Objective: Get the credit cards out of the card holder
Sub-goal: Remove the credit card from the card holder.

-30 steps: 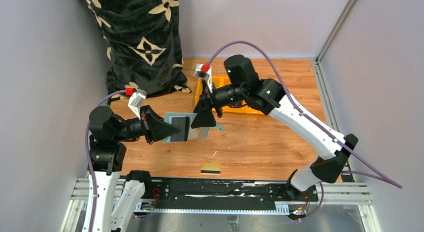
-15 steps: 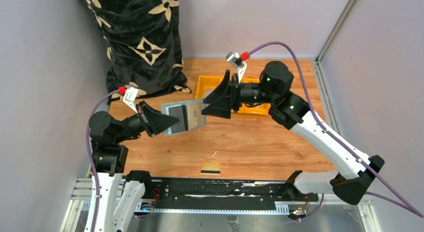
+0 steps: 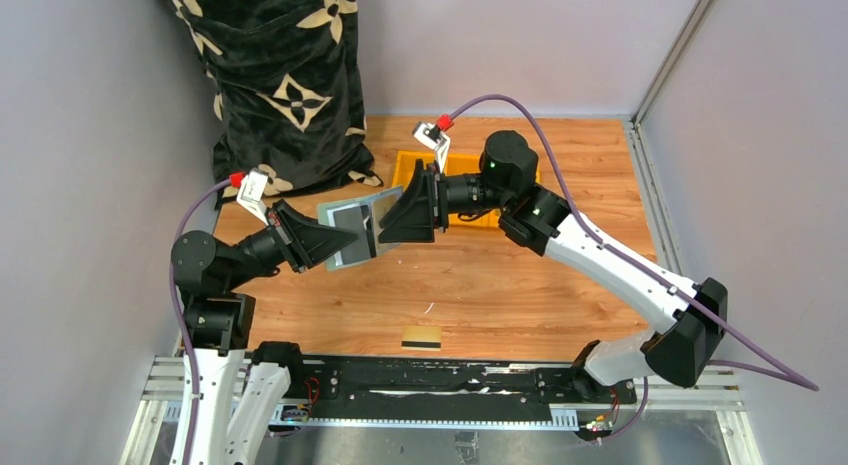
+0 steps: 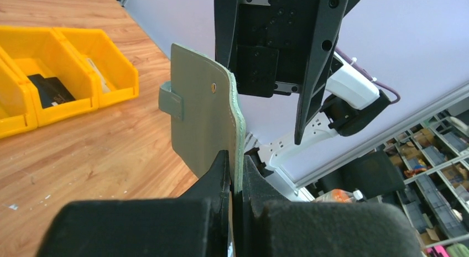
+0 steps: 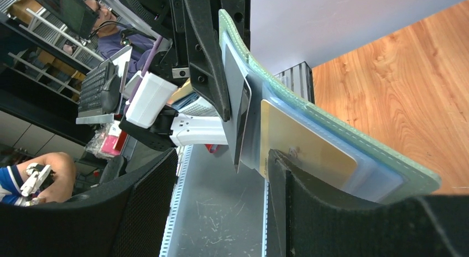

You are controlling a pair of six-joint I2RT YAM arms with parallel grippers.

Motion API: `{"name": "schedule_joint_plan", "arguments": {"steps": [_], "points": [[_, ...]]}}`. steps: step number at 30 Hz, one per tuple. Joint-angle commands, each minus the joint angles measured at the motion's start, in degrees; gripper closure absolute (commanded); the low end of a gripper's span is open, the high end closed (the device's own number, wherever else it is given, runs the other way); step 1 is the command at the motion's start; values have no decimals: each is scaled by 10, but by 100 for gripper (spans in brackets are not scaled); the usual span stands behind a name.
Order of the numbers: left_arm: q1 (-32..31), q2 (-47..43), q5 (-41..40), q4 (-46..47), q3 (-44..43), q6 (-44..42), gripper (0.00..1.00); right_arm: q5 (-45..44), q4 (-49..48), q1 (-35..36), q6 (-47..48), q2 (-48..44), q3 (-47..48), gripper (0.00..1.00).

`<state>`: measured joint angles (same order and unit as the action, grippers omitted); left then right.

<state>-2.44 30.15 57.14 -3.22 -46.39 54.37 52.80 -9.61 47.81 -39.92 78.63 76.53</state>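
Left gripper (image 4: pixel 235 158) clamps the sage-green card holder (image 4: pixel 202 116) aloft and open, an orange-tan credit card (image 5: pixel 307 149) in its pale blue pocket; right gripper (image 5: pixel 223 156) spread wide.

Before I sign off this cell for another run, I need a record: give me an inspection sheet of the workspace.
Surface: wooden table, nothing spilled.
Job's things: card holder held open in the air; tan card in its pocket; yellow card with black stripe lying on the table.
Clutter: yellow bin, a dark item in one compartment; black flowered bag at the far left.
Grippers: left gripper shut on the holder's edge; right gripper open at the tan card.
Cables: purple cables loop free from both wrists.
Surroundings: grey walls; a person beyond the rig.
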Motion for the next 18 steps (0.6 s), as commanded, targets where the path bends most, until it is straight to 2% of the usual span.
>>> {"name": "schedule_joint_plan", "arguments": {"steps": [1,6,10,13,18], "points": [[-1,-7,4,30,3,28,100,15,-30,12,-14,15,2,36],[-1,-11,1,29,9,24,100,21,-47,28,-26,37,12,43],[-1,-12,-6,29,15,15,100,28,-61,41,-35,50,22,56],[-1,-12,-9,30,16,11,100,29,-82,43,-48,50,15,62],[-1,-13,-5,29,11,12,100,27,-99,43,-55,38,3,82]]}}
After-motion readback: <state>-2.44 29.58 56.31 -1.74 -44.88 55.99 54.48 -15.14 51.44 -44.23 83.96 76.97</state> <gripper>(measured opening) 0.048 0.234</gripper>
